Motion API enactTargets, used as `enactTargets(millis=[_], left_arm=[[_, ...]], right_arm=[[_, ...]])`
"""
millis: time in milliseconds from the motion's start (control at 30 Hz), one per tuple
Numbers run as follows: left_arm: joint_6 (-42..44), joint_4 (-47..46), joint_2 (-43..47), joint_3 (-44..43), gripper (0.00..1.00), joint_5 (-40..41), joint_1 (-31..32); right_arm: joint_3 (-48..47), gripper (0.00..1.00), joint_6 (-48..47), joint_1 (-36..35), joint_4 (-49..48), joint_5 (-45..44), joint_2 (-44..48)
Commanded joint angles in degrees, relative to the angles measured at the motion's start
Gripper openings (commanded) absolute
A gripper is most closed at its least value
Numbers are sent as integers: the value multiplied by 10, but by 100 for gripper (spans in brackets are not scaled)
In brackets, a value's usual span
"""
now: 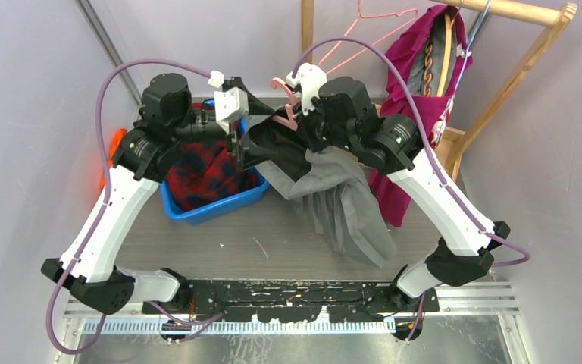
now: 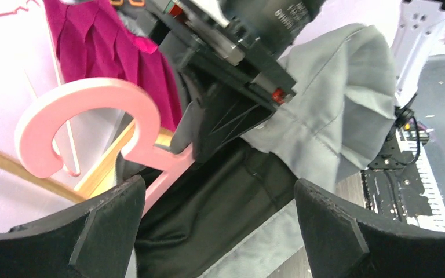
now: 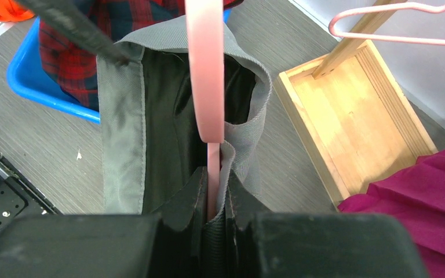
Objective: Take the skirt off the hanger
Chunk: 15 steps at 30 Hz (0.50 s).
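Observation:
A grey pleated skirt [image 1: 348, 205] with a black lining hangs from a pink plastic hanger [image 1: 286, 95] held above the table. My right gripper [image 3: 213, 179] is shut on the hanger's pink bar [image 3: 205, 69], with a fold of the grey waistband [image 3: 121, 133] pinched in beside it. My left gripper [image 2: 219, 186] stands wide open at the skirt's waist. Its fingertips [image 2: 121, 197] lie on either side of the black lining and grey hem, apart from the cloth. The hanger's hook [image 2: 92, 98] curves up just right of them, and grey skirt cloth [image 2: 336, 104] drapes on the right.
A blue bin [image 1: 220, 205] holding red plaid cloth [image 1: 204, 171] sits under the left arm. At the back right stands a wooden rack [image 1: 515, 83] with a magenta garment [image 1: 417, 68] and a thin pink wire hanger [image 1: 379, 19]. Its wooden base tray [image 3: 359, 110] lies beside the skirt.

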State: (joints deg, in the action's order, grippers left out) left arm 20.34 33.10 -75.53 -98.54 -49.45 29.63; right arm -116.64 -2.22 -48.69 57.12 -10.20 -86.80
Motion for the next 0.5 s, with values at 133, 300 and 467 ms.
enactTargets(millis=[133,300,467], left_arm=[[-27,-58,-8,36,98,-38,10],[-33,-76,-42,25,98,-28,27],[-26,-71,-61,23,98,-12,29]], right_arm=[[-19,1,1,-2,-47,2,28],[-22,1,2,-2,-37,15,30],[-23,1,-2,-3,-37,14,36]])
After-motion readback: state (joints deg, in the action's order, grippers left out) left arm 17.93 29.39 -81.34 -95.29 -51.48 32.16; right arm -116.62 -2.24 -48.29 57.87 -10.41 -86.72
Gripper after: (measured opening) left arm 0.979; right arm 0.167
